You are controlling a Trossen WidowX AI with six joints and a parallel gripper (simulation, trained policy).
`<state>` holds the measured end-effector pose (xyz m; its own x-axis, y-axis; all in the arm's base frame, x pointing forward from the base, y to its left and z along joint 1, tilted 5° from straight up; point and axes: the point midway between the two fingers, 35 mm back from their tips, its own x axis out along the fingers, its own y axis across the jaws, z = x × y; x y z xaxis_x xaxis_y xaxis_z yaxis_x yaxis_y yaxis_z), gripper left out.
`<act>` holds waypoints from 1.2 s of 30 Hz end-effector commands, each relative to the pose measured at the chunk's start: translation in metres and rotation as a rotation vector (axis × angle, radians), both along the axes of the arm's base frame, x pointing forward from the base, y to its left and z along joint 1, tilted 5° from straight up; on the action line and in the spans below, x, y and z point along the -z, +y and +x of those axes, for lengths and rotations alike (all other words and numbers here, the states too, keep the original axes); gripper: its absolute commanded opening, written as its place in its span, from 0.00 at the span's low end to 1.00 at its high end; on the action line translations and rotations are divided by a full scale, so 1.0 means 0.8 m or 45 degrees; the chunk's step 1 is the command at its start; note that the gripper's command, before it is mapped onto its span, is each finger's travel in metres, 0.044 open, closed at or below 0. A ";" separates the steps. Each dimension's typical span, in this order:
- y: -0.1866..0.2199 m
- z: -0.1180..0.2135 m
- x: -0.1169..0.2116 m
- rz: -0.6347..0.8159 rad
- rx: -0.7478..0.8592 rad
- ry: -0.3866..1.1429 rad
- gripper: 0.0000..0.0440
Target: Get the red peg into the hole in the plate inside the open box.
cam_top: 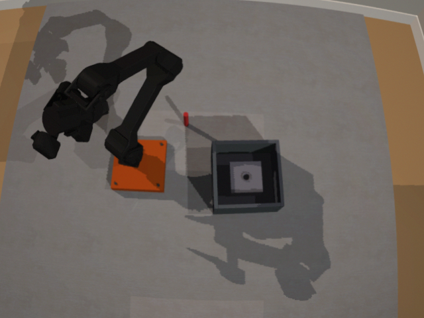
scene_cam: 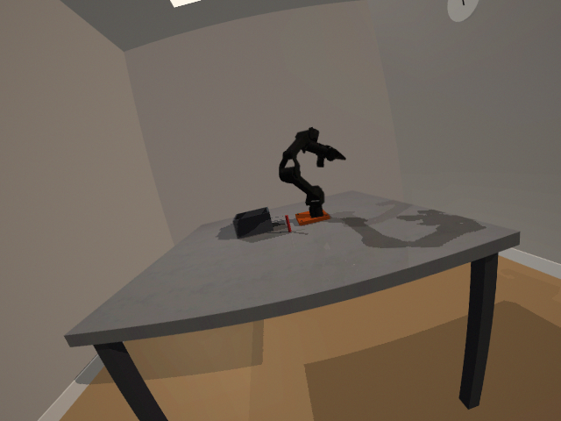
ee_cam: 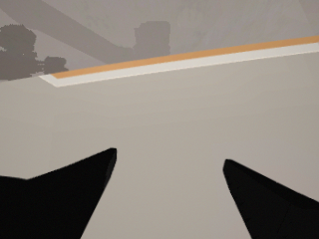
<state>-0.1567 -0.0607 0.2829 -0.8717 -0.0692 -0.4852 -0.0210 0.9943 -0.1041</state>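
Note:
The red peg [cam_top: 185, 119] [scene_cam: 287, 224] stands upright on the table, between the orange base plate and the box and off the box's corner. The dark open box [cam_top: 246, 207] [scene_cam: 254, 224] sits on the table. At its bottom lies a light square plate [cam_top: 238, 185] with a dark round hole [cam_top: 246, 177] near its middle, and no peg is in it. My gripper [ee_cam: 170, 159] [scene_cam: 343, 157] is open and empty, with its two black fingers wide apart. It is raised high above the table, on the far side of the arm's base from the box, well away from the peg.
The arm's orange base plate [cam_top: 152, 177] [scene_cam: 301, 220] sits beside the peg and the box. The box walls stand up around the light plate. The grey table [cam_top: 342, 103] [scene_cam: 272, 272] shows shadows of the arm. The wrist view shows wall and a strip of floor beyond the fingers.

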 end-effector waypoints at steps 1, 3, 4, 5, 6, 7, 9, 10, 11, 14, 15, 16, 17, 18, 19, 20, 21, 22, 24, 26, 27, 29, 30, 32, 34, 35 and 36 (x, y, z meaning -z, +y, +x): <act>-0.003 0.001 0.001 -0.024 -0.005 -0.005 0.96; -0.011 0.005 0.005 -0.082 -0.022 -0.027 1.00; -0.018 0.008 0.008 -0.121 -0.030 -0.043 1.00; -0.024 0.011 0.011 -0.160 -0.035 -0.061 1.00; -0.030 0.014 0.014 -0.199 -0.040 -0.079 1.00; -0.036 0.017 0.017 -0.237 -0.043 -0.099 1.00; -0.047 0.025 0.025 -0.310 -0.048 -0.144 1.00; -0.053 0.029 0.029 -0.345 -0.049 -0.168 1.00; -0.059 0.034 0.032 -0.380 -0.049 -0.193 1.00; -0.075 0.049 0.044 -0.480 -0.046 -0.273 1.00; -0.080 0.054 0.048 -0.512 -0.044 -0.301 1.00; -0.084 0.060 0.052 -0.543 -0.041 -0.329 1.00; -0.089 0.066 0.055 -0.574 -0.037 -0.358 1.00; -0.094 0.072 0.059 -0.604 -0.033 -0.388 1.00; -0.098 0.079 0.063 -0.634 -0.029 -0.418 1.00; -0.102 0.086 0.066 -0.663 -0.023 -0.449 1.00; -0.106 0.093 0.070 -0.691 -0.017 -0.481 1.00; -0.110 0.100 0.073 -0.718 -0.011 -0.513 1.00; -0.117 0.115 0.080 -0.768 0.003 -0.577 1.00; -0.122 0.131 0.086 -0.814 0.019 -0.642 1.00; -0.124 0.139 0.089 -0.835 0.028 -0.674 1.00; -0.128 0.155 0.094 -0.872 0.045 -0.739 1.00; -0.129 0.163 0.097 -0.889 0.055 -0.772 1.00; -0.131 0.180 0.102 -0.919 0.074 -0.837 1.00; -0.131 0.197 0.106 -0.943 0.095 -0.901 1.00; -0.131 0.206 0.109 -0.953 0.106 -0.933 1.00; -0.130 0.214 0.111 -0.962 0.118 -0.964 1.00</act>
<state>0.0011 -0.1664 0.1987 -0.4163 -0.5222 -0.7443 0.3381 0.6710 -0.6599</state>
